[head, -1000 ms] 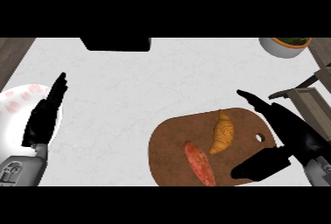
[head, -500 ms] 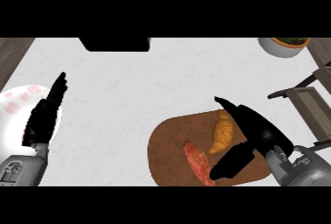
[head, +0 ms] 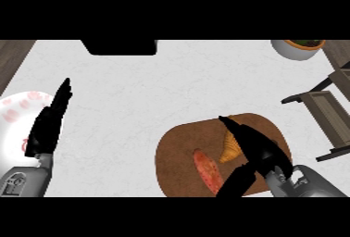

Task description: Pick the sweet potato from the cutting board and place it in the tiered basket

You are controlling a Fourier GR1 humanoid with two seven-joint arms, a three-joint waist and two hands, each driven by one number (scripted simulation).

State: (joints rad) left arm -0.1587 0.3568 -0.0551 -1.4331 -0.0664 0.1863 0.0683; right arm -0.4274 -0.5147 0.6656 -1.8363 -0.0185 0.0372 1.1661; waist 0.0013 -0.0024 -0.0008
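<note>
Fingers of our black right hand lie straight and spread over the round brown wooden cutting board, with the thumb angled off toward the board's near edge; they curl round nothing. Just beside those fingers, on their left, we see the orange tapered croissant lying on the board, partly hidden by the hand, so we cannot tell whether the hand touches it. Left of it, also on the board, lies the reddish elongated sweet potato, apart from the croissant.

Our black left hand rests at the left side of the white marbled counter, its fingers straight and pointing away from us, holding nothing. It overlaps the edge of a white round plate with pink markings that sits at the counter's left edge.

At the right edge we see the grey-brown wooden tiered basket, well apart from the board's contents. A white bowl with brownish contents stands at the far right corner, and a black rectangular object sits at the far edge of the counter.
</note>
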